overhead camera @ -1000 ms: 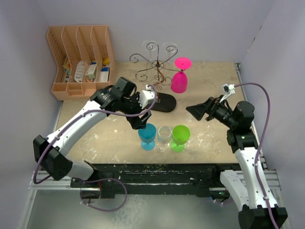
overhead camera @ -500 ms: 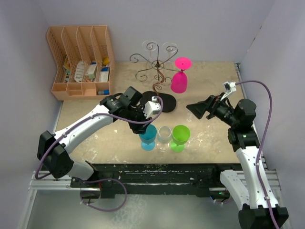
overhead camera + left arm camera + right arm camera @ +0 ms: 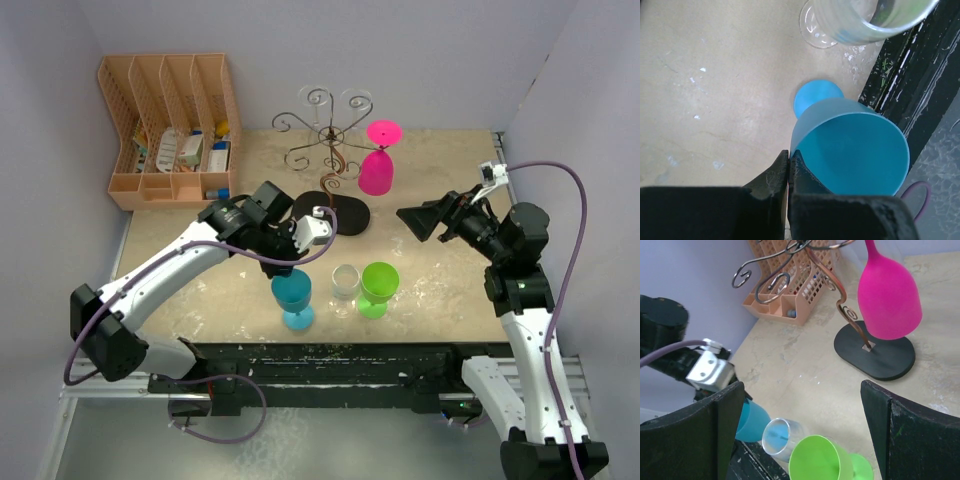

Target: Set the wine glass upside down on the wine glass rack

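A: As you scan left to right, how many glasses?
B: Six: blue wine glass point(image 3: 291, 291), clear glass point(image 3: 345, 283), green glass point(image 3: 380, 282), pink glass point(image 3: 377, 172) and two clear ones inverted on the one wine glass rack point(image 3: 350, 216).
A: The blue?
B: Near edge, roughly upright, mouth up, rim pinched by the left gripper point(image 3: 789, 170); foot maybe off the table. Right gripper point(image 3: 802, 385) spread wide, empty.

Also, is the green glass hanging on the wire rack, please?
No, the green glass stands upright on the table, while the pink glass and two clear ones hang from the wire rack.
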